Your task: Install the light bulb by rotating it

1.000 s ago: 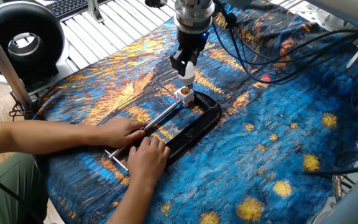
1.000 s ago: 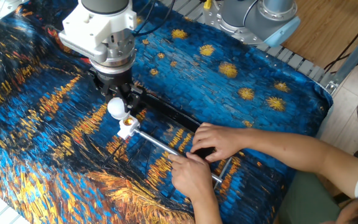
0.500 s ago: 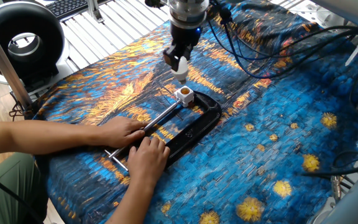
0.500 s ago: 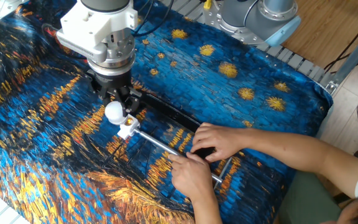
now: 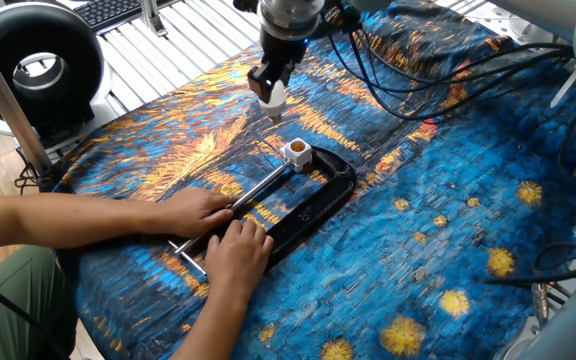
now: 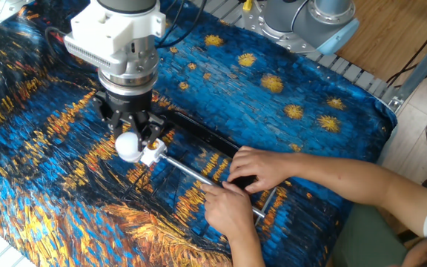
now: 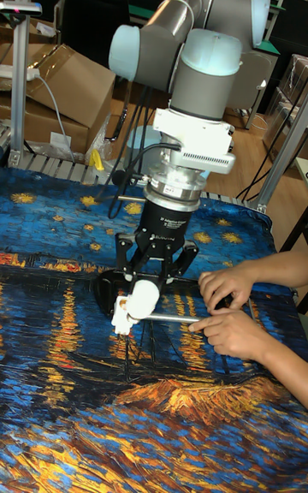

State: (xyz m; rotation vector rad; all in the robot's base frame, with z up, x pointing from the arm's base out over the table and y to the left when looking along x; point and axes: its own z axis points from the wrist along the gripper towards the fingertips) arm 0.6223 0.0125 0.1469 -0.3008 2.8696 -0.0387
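From one fixed view, the claw [image 5: 269, 92] grips the light bulb [image 5: 271, 97], hanging in the air up-left of the white socket [image 5: 296, 151]. The other fixed view shows its globe [image 6: 128, 146] upward, long axis vertical. Tall view: bulb [image 7: 142, 297] above the clamp [image 7: 109, 287].

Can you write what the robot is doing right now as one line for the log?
gripper: shut on light bulb | bulb: above socket, not inserted | hands: holding clamp
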